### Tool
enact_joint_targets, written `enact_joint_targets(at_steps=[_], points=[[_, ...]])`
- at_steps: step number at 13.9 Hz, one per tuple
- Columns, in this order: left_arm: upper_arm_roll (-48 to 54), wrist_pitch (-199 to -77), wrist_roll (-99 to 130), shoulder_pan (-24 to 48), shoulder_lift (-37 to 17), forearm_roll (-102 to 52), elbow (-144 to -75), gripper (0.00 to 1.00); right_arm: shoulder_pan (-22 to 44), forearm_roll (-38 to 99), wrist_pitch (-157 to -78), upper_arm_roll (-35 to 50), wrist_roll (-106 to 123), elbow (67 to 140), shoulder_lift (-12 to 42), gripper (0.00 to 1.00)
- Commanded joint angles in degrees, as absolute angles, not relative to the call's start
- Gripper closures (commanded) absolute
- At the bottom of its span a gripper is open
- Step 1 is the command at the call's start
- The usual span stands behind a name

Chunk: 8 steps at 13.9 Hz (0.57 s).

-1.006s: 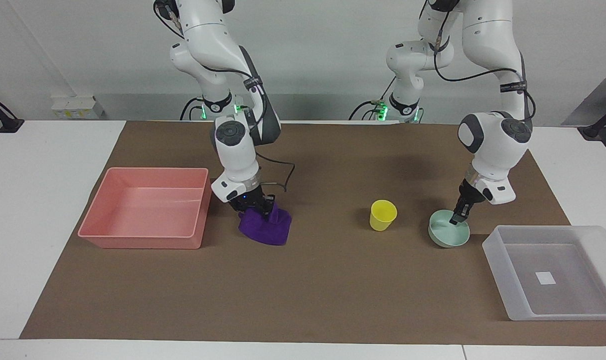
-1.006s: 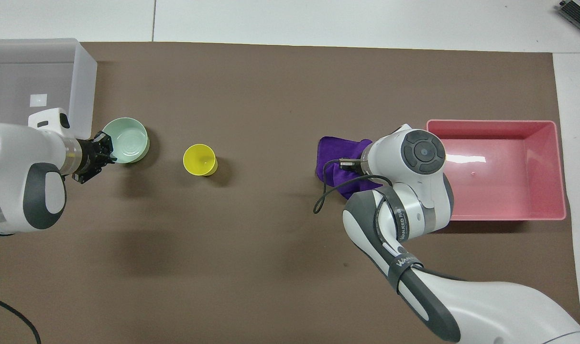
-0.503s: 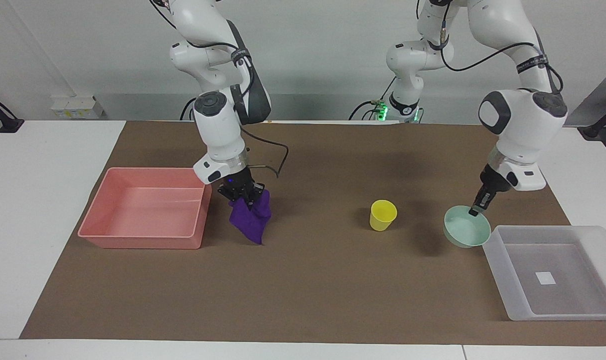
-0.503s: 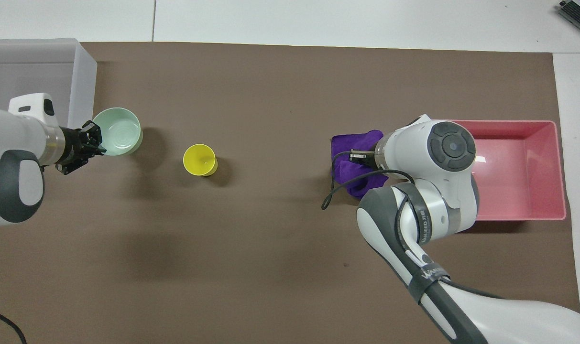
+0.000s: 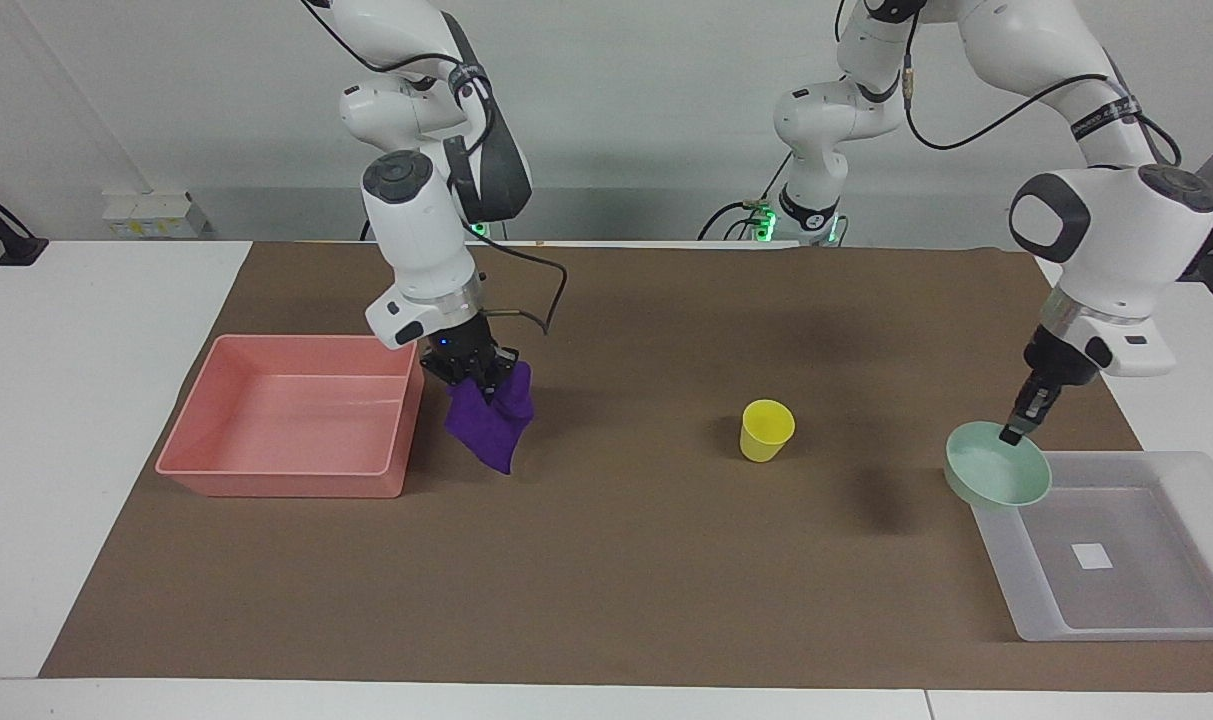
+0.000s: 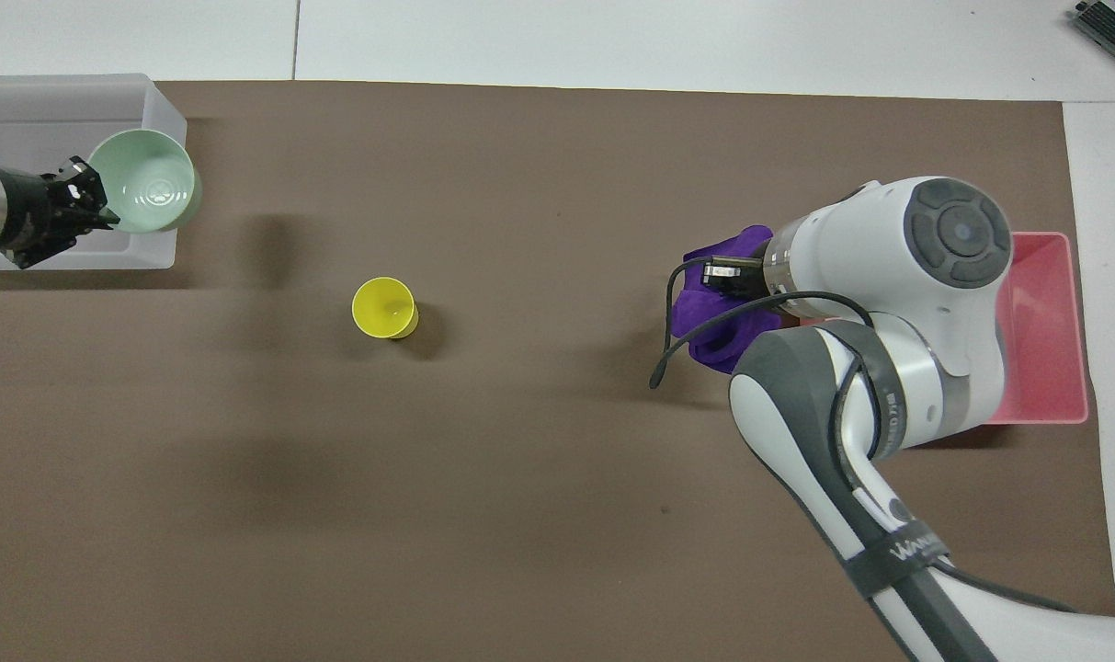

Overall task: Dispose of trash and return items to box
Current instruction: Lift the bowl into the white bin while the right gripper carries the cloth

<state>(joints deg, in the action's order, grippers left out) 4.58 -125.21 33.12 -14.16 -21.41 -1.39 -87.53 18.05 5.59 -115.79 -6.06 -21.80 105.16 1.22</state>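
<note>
My right gripper (image 5: 479, 384) is shut on the trash, a deep-purple cloth (image 5: 488, 422) that hangs clear of the mat, right beside the pink tray's (image 5: 291, 470) wall. From above, the right arm hides part of the cloth (image 6: 715, 333). My left gripper (image 5: 1012, 434) is shut on the rim of the mint-green bowl (image 5: 998, 478) and holds it tilted in the air over the corner of the frosted box (image 5: 1116, 600) closest to the cup. A yellow cup (image 5: 767, 430) stands upright on the mat between the two arms. In the overhead view the bowl (image 6: 148, 179) overlaps the box (image 6: 79, 259).
A brown mat (image 5: 606, 560) covers the table's middle. The pink tray (image 6: 1040, 340) lies at the right arm's end and holds nothing. On the box's floor is a small white label (image 5: 1093, 556). The yellow cup (image 6: 384, 308) has bare mat all round it.
The right gripper lifted the cloth off the mat and carried it toward the pink tray. The left gripper raised the bowl off the mat and carried it over the box's corner.
</note>
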Motion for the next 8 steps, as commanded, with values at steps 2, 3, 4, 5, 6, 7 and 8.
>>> enact_joint_targets(at_steps=[2, 3, 4, 5, 6, 7, 8], points=[[5.2, -120.8, 27.2, -17.3, -34.4, 0.1, -70.6, 1.00, 12.8, 6.0, -110.7, -5.8, -17.5, 105.6, -3.4, 1.00], [5.2, -121.1, 25.7, -18.0, -36.3, 0.4, -69.4, 1.00, 10.7, 6.0, -109.3, -5.8, -14.6, 105.5, -3.9, 1.00], [5.2, -121.7, 25.1, -18.6, -37.8, 0.5, -68.8, 1.00, 8.6, 6.0, -108.4, -5.8, -12.4, 105.6, -4.6, 1.00], [5.1, -122.0, 24.3, -18.7, -39.2, 0.6, -68.2, 1.00, 6.8, 6.0, -107.7, -5.8, -10.6, 105.7, -4.7, 1.00], [5.1, -122.9, 23.3, -19.2, -40.2, 0.6, -68.1, 1.00, 4.8, 6.0, -107.7, -5.8, -8.0, 106.2, -4.7, 1.00], [5.2, -123.9, 23.1, -19.9, -40.7, 0.6, -68.5, 1.00, 2.8, 5.9, -107.7, -5.8, -5.3, 107.1, -5.3, 1.00], [5.1, -124.1, 22.9, -20.0, -40.8, 0.8, -69.7, 1.00, 1.2, 5.9, -107.8, -5.8, -3.4, 108.0, -5.6, 1.00]])
